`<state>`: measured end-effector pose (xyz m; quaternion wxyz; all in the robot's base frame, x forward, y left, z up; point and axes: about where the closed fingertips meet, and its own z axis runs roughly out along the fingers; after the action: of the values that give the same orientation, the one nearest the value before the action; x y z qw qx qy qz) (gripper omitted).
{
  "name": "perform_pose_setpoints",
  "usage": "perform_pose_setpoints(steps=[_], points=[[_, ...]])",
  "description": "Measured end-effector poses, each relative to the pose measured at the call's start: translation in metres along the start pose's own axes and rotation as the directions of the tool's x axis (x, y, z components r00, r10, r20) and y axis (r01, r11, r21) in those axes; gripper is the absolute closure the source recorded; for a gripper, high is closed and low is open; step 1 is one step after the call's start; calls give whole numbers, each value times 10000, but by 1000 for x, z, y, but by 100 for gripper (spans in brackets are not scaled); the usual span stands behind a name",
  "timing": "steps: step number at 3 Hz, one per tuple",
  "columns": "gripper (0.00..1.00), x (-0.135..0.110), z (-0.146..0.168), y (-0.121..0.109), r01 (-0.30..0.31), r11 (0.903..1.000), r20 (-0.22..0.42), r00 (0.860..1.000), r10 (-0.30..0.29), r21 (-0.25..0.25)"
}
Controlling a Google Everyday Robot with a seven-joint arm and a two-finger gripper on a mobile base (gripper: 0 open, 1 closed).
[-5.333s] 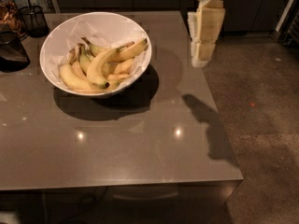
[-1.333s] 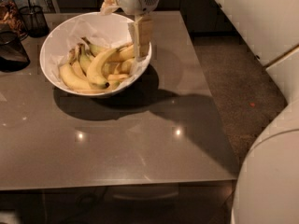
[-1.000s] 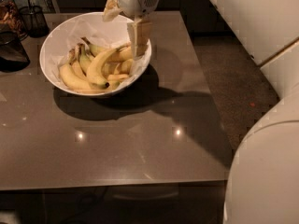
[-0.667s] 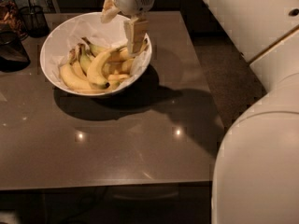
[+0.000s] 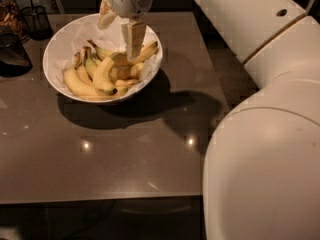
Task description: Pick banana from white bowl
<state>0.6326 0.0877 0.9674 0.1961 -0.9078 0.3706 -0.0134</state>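
Observation:
The white bowl (image 5: 60, 39) stands at the back left of the grey table, lined with crinkled white paper and holding several yellow bananas. The long curved banana (image 5: 148, 50) lies along the bowl's right inner side, its dark tip near the rim. Shorter bananas (image 5: 102, 75) lie beside it in the middle and left. My gripper (image 5: 119, 40) hangs over the bowl's right half, open and empty. One finger (image 5: 133, 38) reaches down just above the long banana. The other finger (image 5: 105, 14) is higher, over the bowl's back.
A dark wire-mesh cup (image 5: 36, 19) and a dark round object (image 5: 11, 54) stand at the table's back left. My large white arm (image 5: 260, 109) fills the right side. The table's right edge (image 5: 212, 79) runs near the bowl; floor lies beyond.
The gripper has come from right of the table to over the bowl, then shifted slightly left and lower into it. The arm fills more of the right side. The bananas have not moved.

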Motion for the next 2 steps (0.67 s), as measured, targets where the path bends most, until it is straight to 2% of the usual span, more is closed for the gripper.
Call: perform_pose_setpoints(steps=[2], points=[[39, -4, 20, -3, 204, 9991, 146, 9997, -199, -374]])
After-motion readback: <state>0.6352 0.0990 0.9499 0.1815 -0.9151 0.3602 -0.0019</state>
